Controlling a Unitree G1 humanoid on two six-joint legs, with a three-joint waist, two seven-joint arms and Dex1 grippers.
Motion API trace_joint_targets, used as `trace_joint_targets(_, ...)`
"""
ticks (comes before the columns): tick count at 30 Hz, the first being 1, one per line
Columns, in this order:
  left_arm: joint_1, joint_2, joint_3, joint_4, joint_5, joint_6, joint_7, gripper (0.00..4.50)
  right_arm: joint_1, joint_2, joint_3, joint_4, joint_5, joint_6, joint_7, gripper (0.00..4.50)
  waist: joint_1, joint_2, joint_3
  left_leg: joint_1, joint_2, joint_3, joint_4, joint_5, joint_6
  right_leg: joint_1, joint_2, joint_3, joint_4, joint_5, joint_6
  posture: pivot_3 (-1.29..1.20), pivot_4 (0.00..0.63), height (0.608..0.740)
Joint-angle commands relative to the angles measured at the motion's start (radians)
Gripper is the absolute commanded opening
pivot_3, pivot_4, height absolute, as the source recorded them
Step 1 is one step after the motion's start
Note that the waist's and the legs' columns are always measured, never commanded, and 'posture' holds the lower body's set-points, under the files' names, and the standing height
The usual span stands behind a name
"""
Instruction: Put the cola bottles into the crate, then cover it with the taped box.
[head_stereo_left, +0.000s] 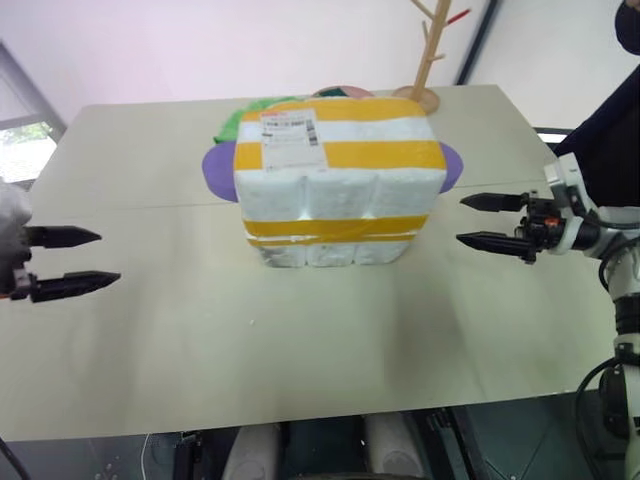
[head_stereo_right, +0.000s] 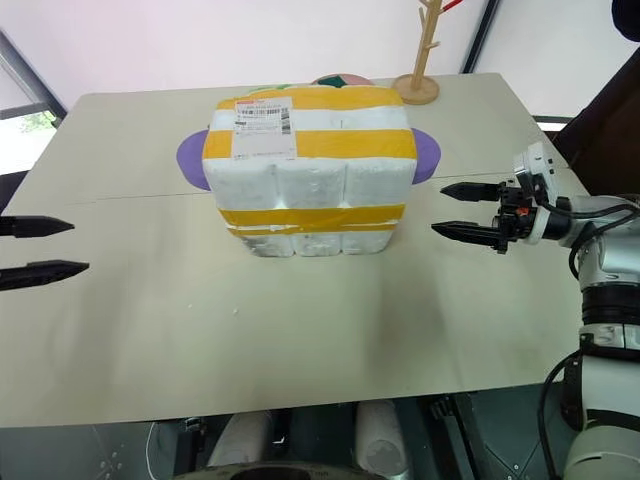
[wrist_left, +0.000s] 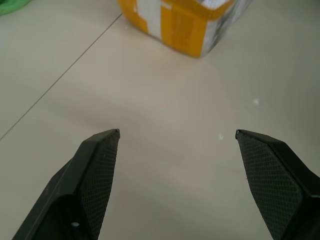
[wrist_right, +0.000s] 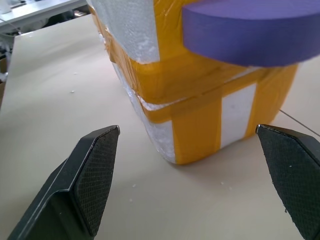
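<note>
The surface (head_stereo_left: 300, 340) is wide and pale. At its centre stands the taped box (head_stereo_left: 335, 185), sitting over a lower yellow-banded foam part, I judge the crate, so the cover looks in place. I expect the foam to be light and stiff but crumbly, with slippery tape; I would take it by its two side walls. At nine o'clock the left gripper (head_stereo_left: 85, 258) has jaws spread, and the right gripper (head_stereo_left: 478, 220) at three o'clock too, both apart from the box.
</note>
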Motion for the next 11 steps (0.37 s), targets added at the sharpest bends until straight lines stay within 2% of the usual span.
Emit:
trace_joint_targets(1, 0.037, -0.039, 0.053, -0.062, -0.009, -0.051, 0.039, 3.88, -0.033, -0.01, -0.002, 0.021, -0.013, -0.028, 0.027, 4.5, 0.007, 0.0, 0.0, 0.0, 0.0, 0.0, 0.0, 0.0, 0.0, 0.0, 0.0, 0.0, 0.0, 0.0, 0.0, 0.0, 0.15, 0.74)
trace_joint_targets(7, -0.061, -0.065, 0.027, -0.101, -0.125, 0.029, 0.148, 3.88, -0.053, -0.009, 0.004, 0.034, -0.022, -0.026, 0.051, 4.5, 0.007, 0.0, 0.0, -0.001, 0.0, 0.0, 0.0, 0.0, 0.0, 0.0, 0.0, 0.0, 0.0, 0.0, 0.0, 0.0, 0.15, 0.74)
trace_joint_targets(11, -0.097, -0.078, -0.007, -0.11, -0.151, 0.037, 0.207, 3.88, -0.055, -0.012, 0.002, 0.033, -0.024, -0.015, 0.066, 4.5, 0.003, 0.0, 0.0, 0.0, 0.0, 0.001, 0.0, 0.0, 0.0, 0.0, 0.001, 0.0, 0.001, 0.001, 0.001, 0.0, 0.15, 0.74)
